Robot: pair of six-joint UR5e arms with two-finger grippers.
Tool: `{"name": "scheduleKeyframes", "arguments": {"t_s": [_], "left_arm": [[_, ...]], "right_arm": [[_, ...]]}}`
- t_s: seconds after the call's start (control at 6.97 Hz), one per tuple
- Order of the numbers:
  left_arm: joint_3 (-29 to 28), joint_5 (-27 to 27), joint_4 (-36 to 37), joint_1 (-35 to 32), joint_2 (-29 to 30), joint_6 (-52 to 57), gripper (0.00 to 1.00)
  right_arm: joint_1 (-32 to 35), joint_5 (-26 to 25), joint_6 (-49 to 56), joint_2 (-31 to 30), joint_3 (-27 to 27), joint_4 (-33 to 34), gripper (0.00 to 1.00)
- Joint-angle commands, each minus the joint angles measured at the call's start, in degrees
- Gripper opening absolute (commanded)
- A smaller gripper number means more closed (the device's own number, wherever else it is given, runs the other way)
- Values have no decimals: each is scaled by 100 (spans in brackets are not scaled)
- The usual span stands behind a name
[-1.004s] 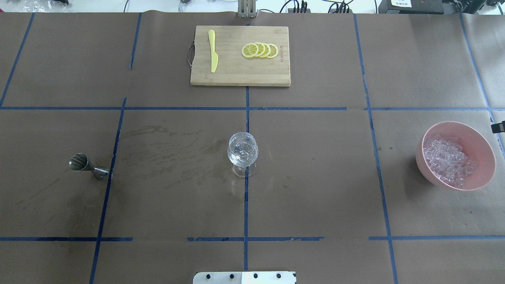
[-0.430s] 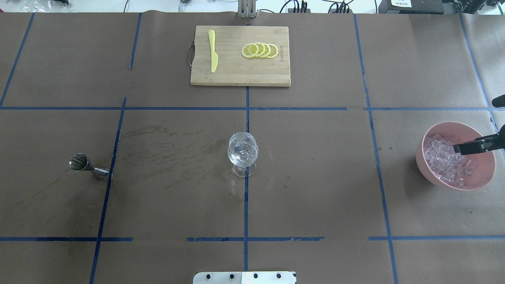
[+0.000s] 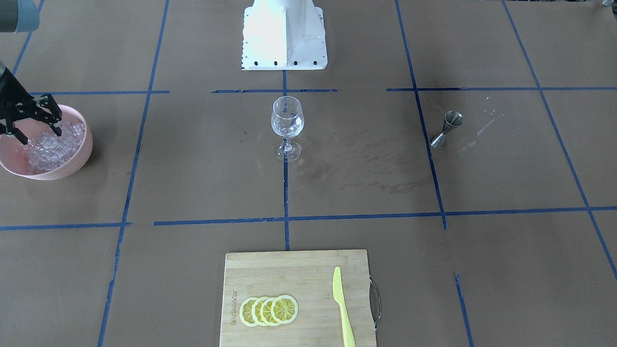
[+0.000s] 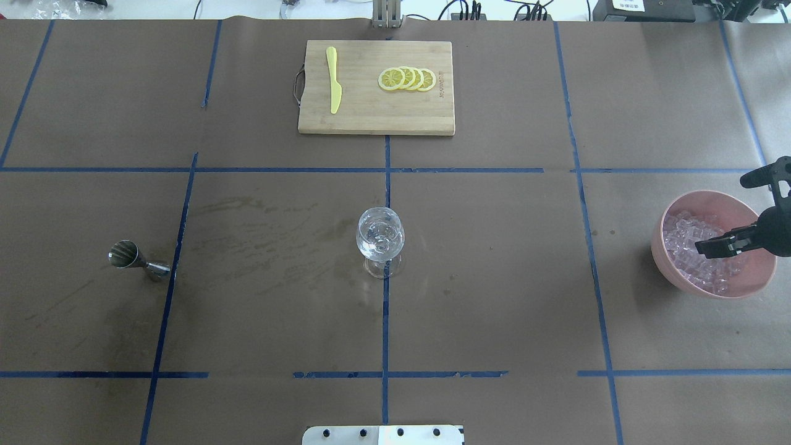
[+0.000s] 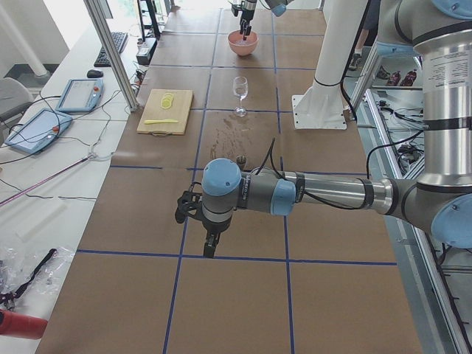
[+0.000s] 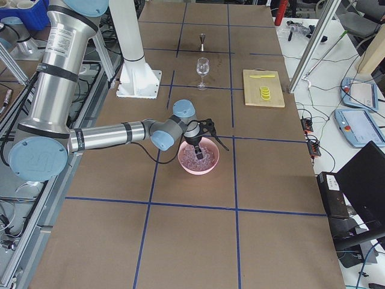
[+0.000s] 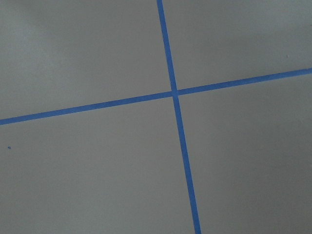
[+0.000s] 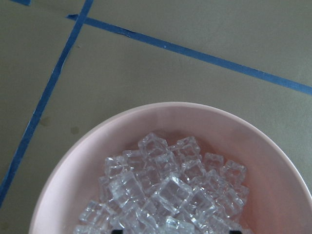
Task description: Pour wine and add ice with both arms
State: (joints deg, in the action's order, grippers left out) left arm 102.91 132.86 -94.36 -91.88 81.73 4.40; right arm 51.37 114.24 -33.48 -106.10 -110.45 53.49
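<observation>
Right tool point(image 3: 41, 134) spread wide, long axis near vertical, tips down over the ice point(image 3: 52, 144) in pink bowl point(image 3: 73, 163) beneath it. Left tool point(image 5: 210, 247): spread cannot be told.

Qty per item: 1 wine glass point(image 4: 380, 238); 1 metal jigger point(image 4: 137, 260); 1 pink bowl point(image 4: 761, 277) w/ ice point(image 4: 685, 230), cubes too many to count; 1 wooden cutting board point(image 4: 371, 117); 1 yellow knife point(image 4: 334, 80); 4 lemon slices point(image 4: 407, 79), overlapping in a row; 2 robot arms, i.e. left arm point(image 5: 332, 193) & right arm point(image 6: 114, 135); 1 white base block point(image 3: 284, 33).
</observation>
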Motion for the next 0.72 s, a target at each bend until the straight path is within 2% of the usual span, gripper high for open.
{"name": "scheduleKeyframes", "arguments": {"t_s": [0.0,0.57], "left_arm": [[-8,3,-3,3,1,0,100],[-8,-6,-3,3,1,0,100]], "right_arm": [[-66,-60,499,19,93,3,72],[-66,-25,369,54,269,-23,59]]}}
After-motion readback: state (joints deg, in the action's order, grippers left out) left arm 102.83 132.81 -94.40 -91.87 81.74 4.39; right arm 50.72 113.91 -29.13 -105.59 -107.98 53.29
